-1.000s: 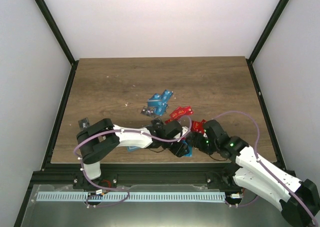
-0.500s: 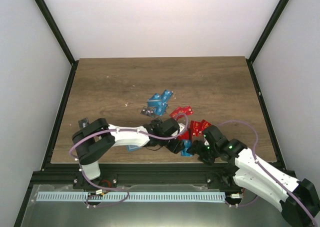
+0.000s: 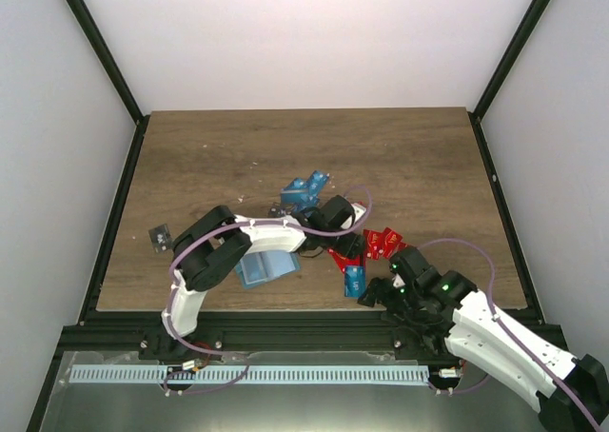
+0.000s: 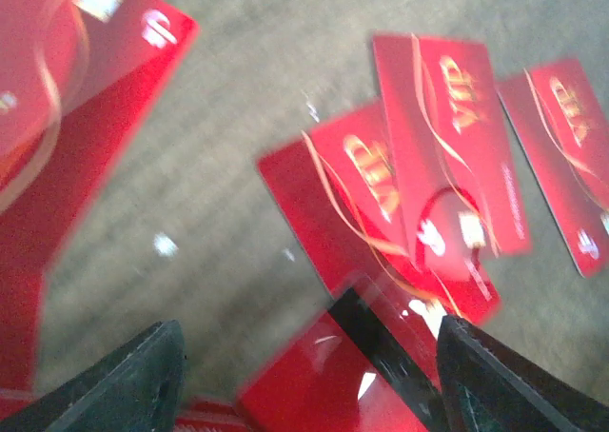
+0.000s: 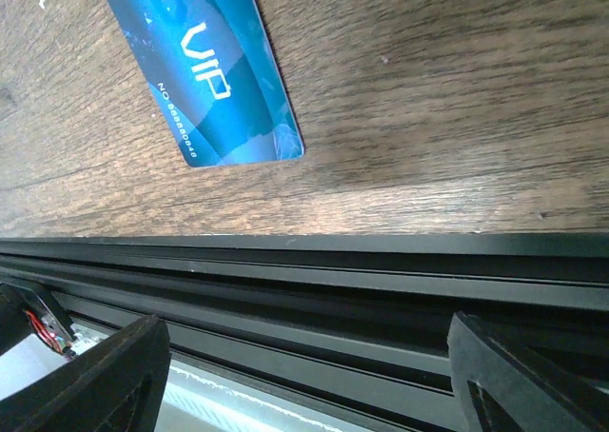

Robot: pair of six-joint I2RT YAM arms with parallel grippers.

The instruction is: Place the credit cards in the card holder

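Observation:
Several red credit cards (image 4: 447, 137) lie overlapping on the wood under my left gripper (image 4: 314, 384). That gripper is open, and a red card with a black stripe (image 4: 381, 346) lies flat below the gap. From above, my left gripper (image 3: 349, 245) hovers over the red cards (image 3: 383, 242). The teal card holder (image 3: 266, 265) lies flat beside the left forearm. My right gripper (image 5: 314, 375) is open and empty over the table's front rail, with a blue VIP card (image 5: 219, 70) just beyond it. From above, this blue card (image 3: 354, 280) is left of my right gripper (image 3: 379, 294).
A heap of blue cards (image 3: 304, 192) lies further back at the table's middle. One black card (image 3: 160, 234) sits alone near the left edge. The black front rail (image 5: 381, 289) runs right under my right gripper. Black frame posts border both sides.
My left gripper has swung away from the front edge to over the red cards, uncovering the card holder. My right gripper has drawn back to the front rail. Both jaws have widened slightly.

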